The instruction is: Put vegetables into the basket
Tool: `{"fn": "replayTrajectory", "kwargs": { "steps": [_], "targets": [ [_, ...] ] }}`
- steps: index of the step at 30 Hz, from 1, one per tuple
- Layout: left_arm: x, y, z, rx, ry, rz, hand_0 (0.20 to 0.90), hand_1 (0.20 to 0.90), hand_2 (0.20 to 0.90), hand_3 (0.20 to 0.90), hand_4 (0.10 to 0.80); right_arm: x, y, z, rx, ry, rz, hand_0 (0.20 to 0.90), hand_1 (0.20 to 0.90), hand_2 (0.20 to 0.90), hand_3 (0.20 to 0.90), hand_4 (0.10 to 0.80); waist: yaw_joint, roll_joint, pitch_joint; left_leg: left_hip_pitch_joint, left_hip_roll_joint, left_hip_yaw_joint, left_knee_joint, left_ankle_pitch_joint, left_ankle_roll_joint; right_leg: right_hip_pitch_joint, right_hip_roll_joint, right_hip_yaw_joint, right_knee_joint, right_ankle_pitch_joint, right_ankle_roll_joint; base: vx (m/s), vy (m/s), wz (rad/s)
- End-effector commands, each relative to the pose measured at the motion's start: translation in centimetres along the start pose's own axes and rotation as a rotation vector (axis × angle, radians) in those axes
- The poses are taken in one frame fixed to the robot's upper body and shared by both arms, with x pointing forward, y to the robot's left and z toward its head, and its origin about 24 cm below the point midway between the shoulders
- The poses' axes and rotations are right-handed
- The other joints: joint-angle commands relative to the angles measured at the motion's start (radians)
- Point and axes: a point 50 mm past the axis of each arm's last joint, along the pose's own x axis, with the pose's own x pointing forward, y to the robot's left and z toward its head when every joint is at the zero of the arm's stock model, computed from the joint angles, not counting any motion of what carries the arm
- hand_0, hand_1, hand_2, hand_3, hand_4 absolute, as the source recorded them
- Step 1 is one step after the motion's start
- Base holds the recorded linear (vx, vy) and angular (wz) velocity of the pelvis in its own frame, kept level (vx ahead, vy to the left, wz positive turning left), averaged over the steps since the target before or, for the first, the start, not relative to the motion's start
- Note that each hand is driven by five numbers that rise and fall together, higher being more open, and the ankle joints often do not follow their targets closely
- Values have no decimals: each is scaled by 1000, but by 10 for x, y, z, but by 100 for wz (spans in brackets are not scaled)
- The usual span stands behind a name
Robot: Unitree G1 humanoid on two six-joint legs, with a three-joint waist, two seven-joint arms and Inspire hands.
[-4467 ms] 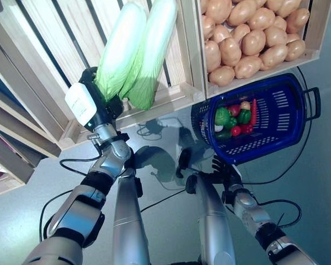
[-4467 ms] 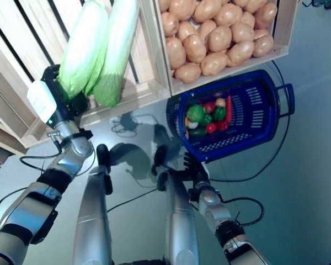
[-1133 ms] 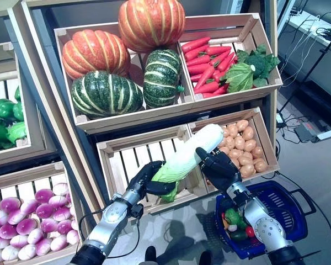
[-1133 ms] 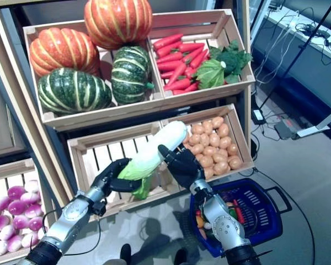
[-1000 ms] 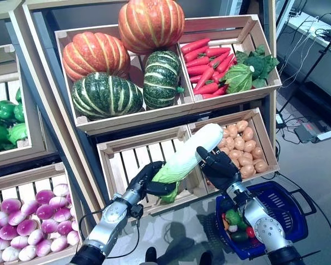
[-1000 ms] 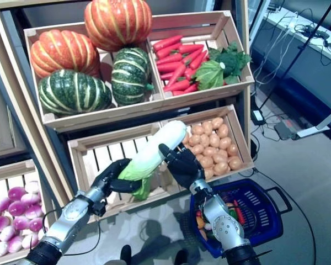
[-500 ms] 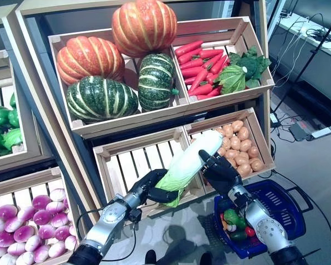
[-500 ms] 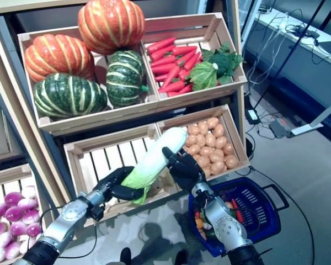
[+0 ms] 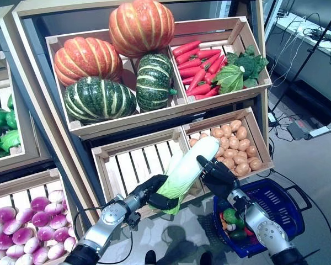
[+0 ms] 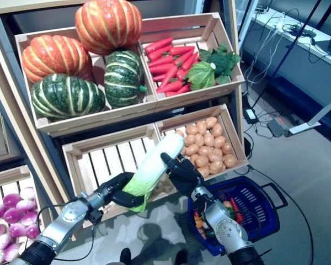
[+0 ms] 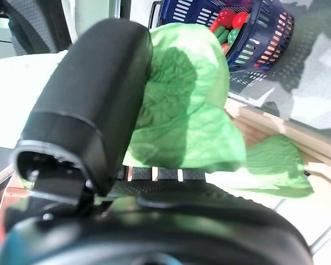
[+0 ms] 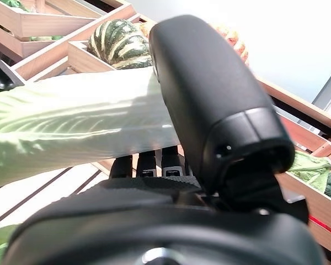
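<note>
Left eye view: napa cabbage (image 9: 188,165) held at both ends, left hand (image 9: 154,190) clamped on the leafy end, right hand (image 9: 216,172) wrapped round the white end; blue basket (image 9: 284,205) at 4 o'clock of it. Left wrist view: thumb (image 11: 91,118) pressed on green leaves. Right wrist view: fingers (image 12: 149,163) curled under the pale stalk.

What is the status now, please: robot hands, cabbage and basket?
Left robot hand grips cabbage at leafy end, right robot hand at white end. Cabbage held above crate, not yet over blue basket. Nothing blocks the way.
</note>
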Motion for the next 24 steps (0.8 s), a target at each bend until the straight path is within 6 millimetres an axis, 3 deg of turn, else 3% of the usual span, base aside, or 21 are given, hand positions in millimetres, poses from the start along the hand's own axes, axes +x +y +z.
{"fn": "replayTrajectory", "kwargs": {
  "steps": [1, 7, 15, 24],
  "targets": [
    [14, 4, 38, 102, -148, -35, 900, 900, 900, 900, 800, 24, 63, 23, 88, -160, 364, 300, 300, 300, 300, 400, -3, -16, -29, -2, -14, -25, 1, -69, 3, 23, -48, -26, 1, 7, 46, 0, 0, 0],
    [12, 10, 34, 25, -147, 12, 900, 900, 900, 900, 800, 22, 63, 35, 86, -237, 353, 300, 300, 300, 300, 400, -4, -18, -27, -5, -11, -21, 1, -68, 2, 20, -46, -26, 1, 6, 44, 0, 0, 0],
    [5, 17, 26, -157, -167, 64, 900, 900, 900, 900, 800, 6, 52, 65, 97, -485, 306, 300, 300, 300, 300, 400, -8, -21, -26, -10, -2, -11, 1, -65, 1, 14, -42, -26, 1, 7, 40, 0, 0, 0],
    [-6, 27, 16, -228, -164, 116, 900, 900, 900, 900, 800, -24, 17, 101, 75, -783, 77, 300, 300, 300, 300, 400, -23, -24, -22, -18, 5, -3, 1, -62, 0, 7, -34, -15, 1, 7, 37, 10, -10, -5]
  ]
}}
